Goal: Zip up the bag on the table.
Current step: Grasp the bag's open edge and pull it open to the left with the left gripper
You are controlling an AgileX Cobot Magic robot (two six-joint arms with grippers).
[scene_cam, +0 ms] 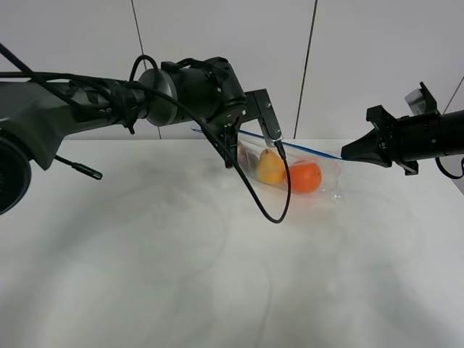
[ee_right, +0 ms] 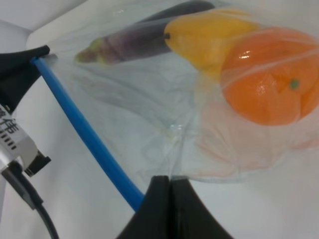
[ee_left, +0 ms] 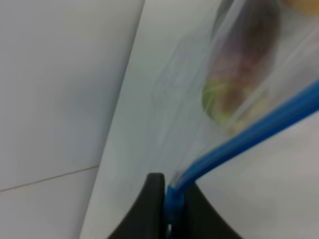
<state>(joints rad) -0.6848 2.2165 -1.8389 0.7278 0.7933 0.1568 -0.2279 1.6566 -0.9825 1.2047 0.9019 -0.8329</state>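
The bag [scene_cam: 308,174] sat at the far middle of the desk [scene_cam: 217,275], its blue zipper strip [scene_cam: 312,150] stretched lengthwise between your hands, left hand [ee_left: 169,193] pinched shut on one end, right hand [ee_right: 167,195] clamped on the opposite corner.

The only marking is a white sticker [ee_right: 6,127] with dark printed characters. It sits on the silver camera block [ee_right: 20,152] just behind the left gripper [ee_right: 40,54], beside the cable plug [ee_right: 37,164]. The picture's edge cuts it off, and the remaining part cannot be read.
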